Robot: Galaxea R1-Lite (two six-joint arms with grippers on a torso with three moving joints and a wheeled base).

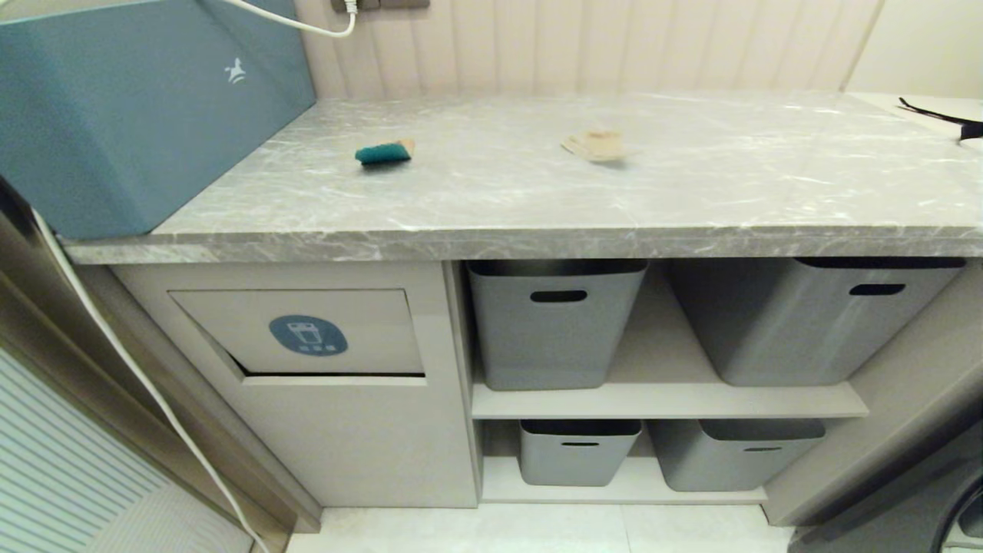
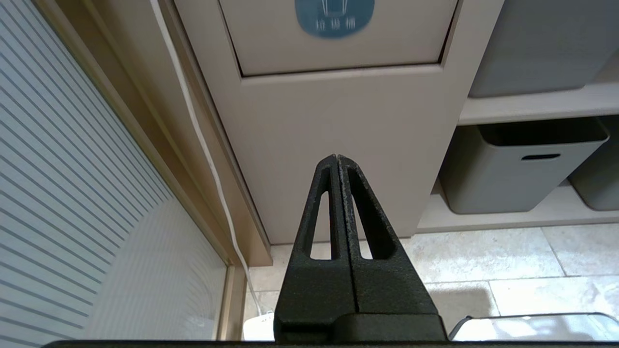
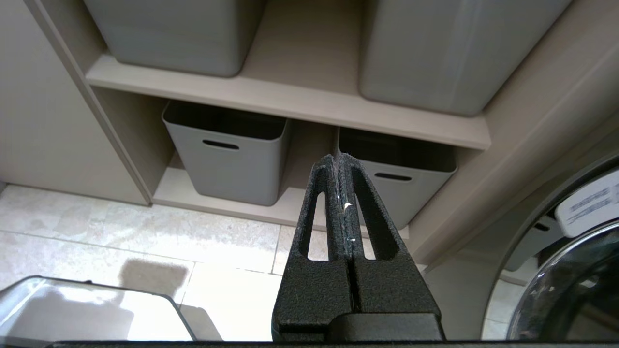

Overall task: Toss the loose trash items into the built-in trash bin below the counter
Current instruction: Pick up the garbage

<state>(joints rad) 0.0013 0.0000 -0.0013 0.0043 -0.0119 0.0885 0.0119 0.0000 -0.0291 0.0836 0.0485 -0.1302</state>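
Nearest to the robot, neither arm is seen from the head camera; each is shown only by its own wrist camera. The left gripper (image 2: pixel 337 159) is held low over the pale tiled floor (image 2: pixel 508 261), fingers pressed together and empty, pointed at the lower part of the built-in trash bin (image 2: pixel 333 140), whose flap and blue sticker (image 2: pixel 334 18) are cut off at the frame edge. A white cable (image 2: pixel 203 145) running down beside the cabinet is also caught in that view. The right gripper (image 3: pixel 341 159) is closed, probably on something thin, aimed at the lower pair of grey baskets (image 3: pixel 227 159); a round glass appliance door (image 3: pixel 570 285) is clear only in this view. From the head camera, the whole cabinet front is visible: the trash bin's flap (image 1: pixel 303 332) sits under the left part of the counter (image 1: pixel 537 230), with four grey baskets on two shelves to its right. On the counter, the small tan card piece (image 1: pixel 384 152) with its teal side showing lies left of centre, and the brown cardboard scrap (image 1: pixel 595 144) lies well apart to its right. A big teal-blue box (image 1: pixel 138 107) stands at the counter's left end, and a black strap (image 1: pixel 944 119) lies at the far right. No bottle can be made out in any view.
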